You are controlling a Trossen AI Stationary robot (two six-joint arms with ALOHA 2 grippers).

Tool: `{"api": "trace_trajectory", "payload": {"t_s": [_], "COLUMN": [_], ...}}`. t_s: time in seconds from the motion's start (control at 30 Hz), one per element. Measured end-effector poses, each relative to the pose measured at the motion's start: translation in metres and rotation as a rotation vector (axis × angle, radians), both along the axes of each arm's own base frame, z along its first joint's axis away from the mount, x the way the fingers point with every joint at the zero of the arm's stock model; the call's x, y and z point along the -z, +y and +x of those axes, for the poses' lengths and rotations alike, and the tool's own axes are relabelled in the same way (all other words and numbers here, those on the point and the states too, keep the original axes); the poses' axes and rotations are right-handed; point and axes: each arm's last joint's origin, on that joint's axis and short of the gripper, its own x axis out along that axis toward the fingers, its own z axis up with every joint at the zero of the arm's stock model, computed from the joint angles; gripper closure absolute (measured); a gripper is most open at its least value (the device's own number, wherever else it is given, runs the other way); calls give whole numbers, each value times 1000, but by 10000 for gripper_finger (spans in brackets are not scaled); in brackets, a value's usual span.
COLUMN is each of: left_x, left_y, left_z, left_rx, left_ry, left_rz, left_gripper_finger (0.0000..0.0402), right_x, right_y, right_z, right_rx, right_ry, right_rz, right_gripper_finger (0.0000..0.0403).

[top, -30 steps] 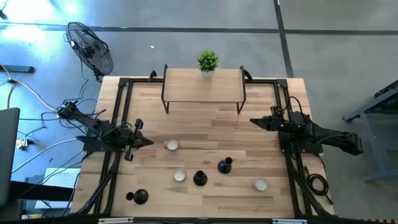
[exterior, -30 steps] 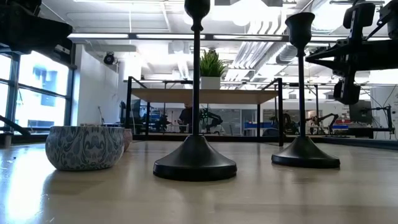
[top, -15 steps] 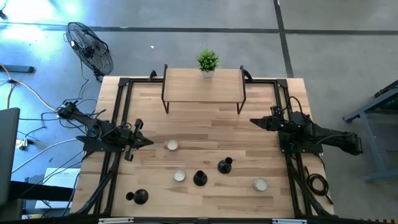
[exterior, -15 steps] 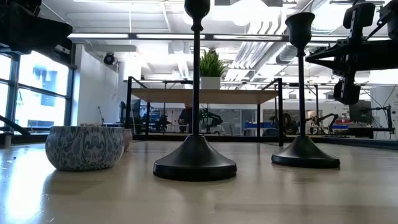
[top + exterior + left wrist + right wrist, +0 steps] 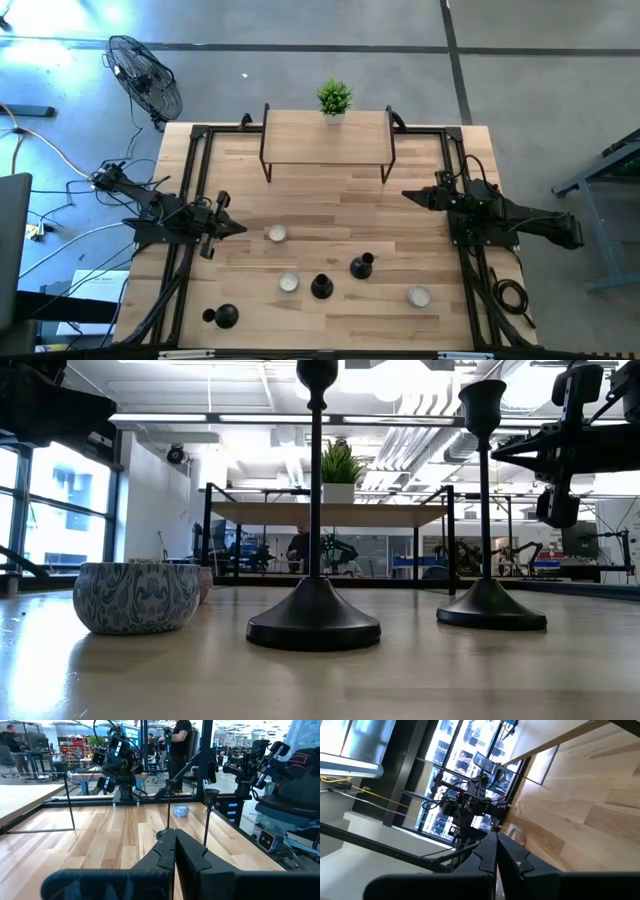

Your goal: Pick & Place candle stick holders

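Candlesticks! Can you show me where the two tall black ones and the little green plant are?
Middle candlestick holder (image 5: 321, 287), high view, on its round base.
Right-hand candlestick holder (image 5: 361, 267), high view, on its base.
Green plant (image 5: 334, 97), high view, on its leaves.

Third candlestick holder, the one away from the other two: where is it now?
In the high view, that candlestick holder stands near the table's front left corner, left of a small bowl and apart from both holders mid-table.
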Motion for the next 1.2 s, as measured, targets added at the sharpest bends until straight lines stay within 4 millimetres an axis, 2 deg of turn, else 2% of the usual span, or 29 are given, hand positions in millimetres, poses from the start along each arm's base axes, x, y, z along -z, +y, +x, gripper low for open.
{"api": "trace_trajectory", "payload": {"t_s": [0.37,0.6,0.8,1.2], "left_x": [0,0,0,-1], "left_y": [0,0,2,3], "left_z": [0,0,0,0], "left_rx": [-14,12,-50,-104], "left_ry": [2,19,20,18], "left_rz": [-5,-122,-177,-221], "left_gripper_finger": [401,401,401,401], "right_x": [0,0,-1,-3], "right_y": [0,0,-3,-2], "right_z": [0,0,-1,0], "right_rx": [0,1,111,80], "right_ry": [1,0,7,-1], "right_rz": [0,-1,-91,-142], "right_gripper_finger": [398,398,398,398]}}
